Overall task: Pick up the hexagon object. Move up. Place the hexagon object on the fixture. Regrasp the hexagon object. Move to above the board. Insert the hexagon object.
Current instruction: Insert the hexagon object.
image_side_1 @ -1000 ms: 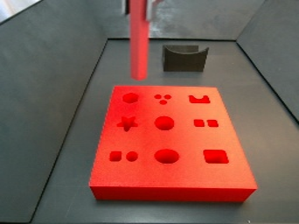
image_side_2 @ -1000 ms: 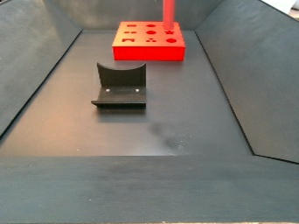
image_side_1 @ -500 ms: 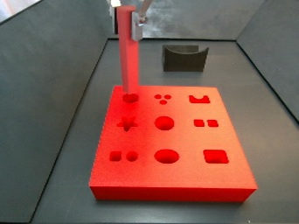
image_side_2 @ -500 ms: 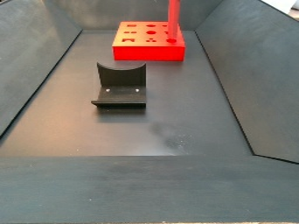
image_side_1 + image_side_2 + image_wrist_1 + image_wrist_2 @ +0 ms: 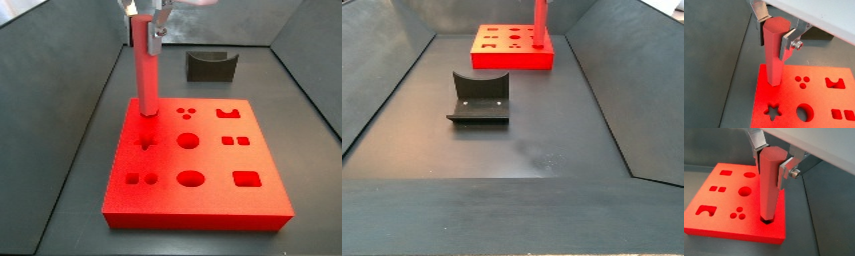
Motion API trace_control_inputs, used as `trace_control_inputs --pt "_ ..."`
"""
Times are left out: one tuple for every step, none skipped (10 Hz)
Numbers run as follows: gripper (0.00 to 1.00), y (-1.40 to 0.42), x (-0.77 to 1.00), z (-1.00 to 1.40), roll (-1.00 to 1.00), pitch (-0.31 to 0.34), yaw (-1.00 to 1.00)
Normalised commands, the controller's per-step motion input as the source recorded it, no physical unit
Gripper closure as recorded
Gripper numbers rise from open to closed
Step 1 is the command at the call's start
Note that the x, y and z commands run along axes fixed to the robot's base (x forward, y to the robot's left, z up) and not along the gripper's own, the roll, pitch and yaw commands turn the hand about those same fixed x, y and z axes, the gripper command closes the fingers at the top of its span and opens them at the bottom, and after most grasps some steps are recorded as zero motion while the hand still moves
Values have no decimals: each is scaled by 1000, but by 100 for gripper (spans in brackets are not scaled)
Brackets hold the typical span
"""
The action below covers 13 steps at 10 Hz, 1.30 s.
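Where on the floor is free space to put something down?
The widest bare floor lies in front of the fixture, toward the near wall. A narrow strip runs between fixture and board. It is crowded at the board's corner, where the claw holds the hexagon object upright.

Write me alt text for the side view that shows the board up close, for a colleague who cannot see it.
The gripper holds a slim red hexagonal peg upright, its lower tip just over a hole at the far left corner of the flat red board with shaped cut-outs. A small dark fixture stands on the grey floor beyond the board.
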Motion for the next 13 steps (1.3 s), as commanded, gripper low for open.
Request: trace_control_inputs --pt "100 17 -40 -326 159 -74 100" --pt "100 0 0 -340 266 -81 80" --pt "100 0 -20 -231 217 -89 60" --pt "100 0 0 -160 146 -50 26" --pt "100 14 100 -223 150 -11 97" --pt "100 26 186 -314 114 -3 137" --pt "100 26 311 -366 51 0 120" --pt "100 17 406 -383 54 0 183" --pt "100 0 389 -354 69 11 226" --pt "100 0 237 -354 67 0 214" --pt "100 0 60 -394 50 -11 129" --pt "100 0 6 -420 56 -24 54" --pt "100 0 60 -451 7 -36 9"
